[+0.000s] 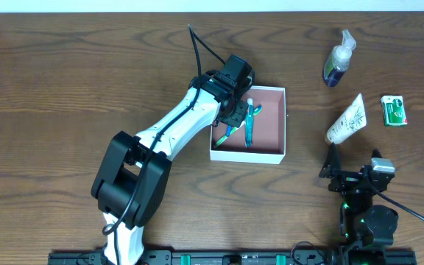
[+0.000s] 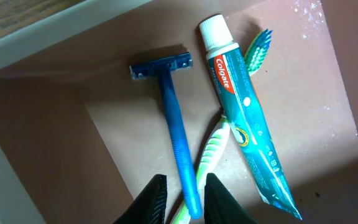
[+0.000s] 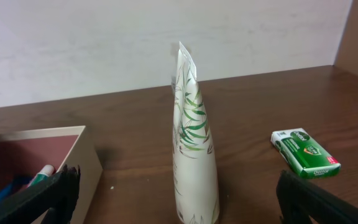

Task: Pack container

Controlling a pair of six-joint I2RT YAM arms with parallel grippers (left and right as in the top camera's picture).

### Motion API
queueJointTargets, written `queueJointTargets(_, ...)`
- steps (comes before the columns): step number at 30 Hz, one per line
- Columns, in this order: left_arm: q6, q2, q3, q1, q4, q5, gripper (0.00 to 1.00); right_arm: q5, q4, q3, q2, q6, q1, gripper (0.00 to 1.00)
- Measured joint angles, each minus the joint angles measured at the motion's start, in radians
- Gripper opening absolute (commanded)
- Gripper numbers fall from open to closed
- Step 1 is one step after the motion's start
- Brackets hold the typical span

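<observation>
**Container** [image 1: 246, 155]: square, white-walled, pink-brown inside, at mid-table [image 1: 65, 73]. In the overhead view the left arm hides its left part. The right wrist view shows only one corner.

**Contents, clear only in the left wrist view:**
- Blue razor [image 2: 173, 124].
- Toothpaste tube [image 2: 247, 118].
- Green-white toothbrush [image 2: 213, 149], partly under the tube, its handle end cut off at the frame edge.

**Left gripper** [image 2: 185, 180]: low over the container floor. The fingers stand narrowly apart on either side of the razor handle and seem to clear it on both sides.

**Right gripper** [image 3: 179, 199]: jaws spread wide, holding nothing, facing the leaf-print tube.

**Outside the container, to its right:**
- Leaf-print tube [image 3: 194, 143].
- Green box [image 3: 306, 152].
- Pump bottle [image 1: 338, 59], seen only from overhead.
</observation>
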Motion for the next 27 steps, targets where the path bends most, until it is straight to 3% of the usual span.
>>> queueJointTargets(12,0.000,0.000,0.000,0.000,0.012,-0.001,0.23,0.000,0.000,0.000,0.000,0.000,0.000,0.99)
queueJointTargets(17,0.000,-0.014,0.000,0.000,0.006,0.026,0.38,0.000,0.000,0.000,0.000,0.000,0.000,0.99)
queueJointTargets(21,0.000,-0.099,0.006,0.000,-0.015,0.039,0.40,0.000,0.000,0.000,0.000,0.000,0.000,0.99)
queueJointTargets(27,0.003,-0.370,0.037,0.002,-0.023,0.046,0.71,0.000,0.000,0.000,0.000,0.000,0.000,0.99)
